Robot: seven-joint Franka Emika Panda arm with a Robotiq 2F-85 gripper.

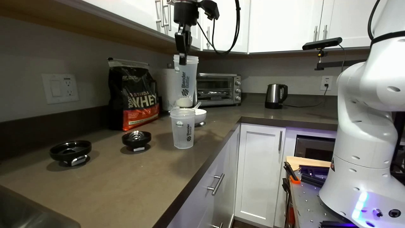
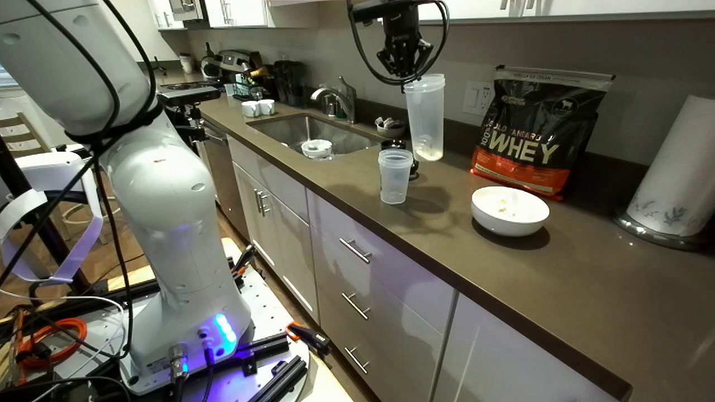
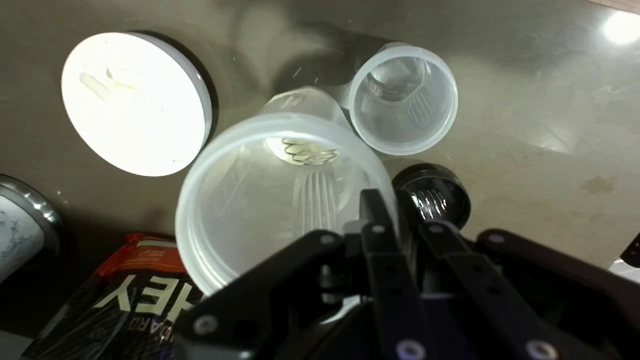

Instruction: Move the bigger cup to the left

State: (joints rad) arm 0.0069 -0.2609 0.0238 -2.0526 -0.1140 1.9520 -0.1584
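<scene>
The bigger cup is tall and translucent with dark print; it shows in both exterior views and in the wrist view. Pale powder and a wire coil show in its bottom. My gripper is shut on the cup's rim, one finger inside and one outside; it also shows at the rim in an exterior view. The cup hangs nearly upright above the counter. The shorter cup stands on the counter in both exterior views and beside the held cup in the wrist view.
A white bowl stands on the counter near the cups. A black lid with a wire ball and another black lid lie on the counter. A whey bag and a paper towel roll stand along the wall. A sink is beyond.
</scene>
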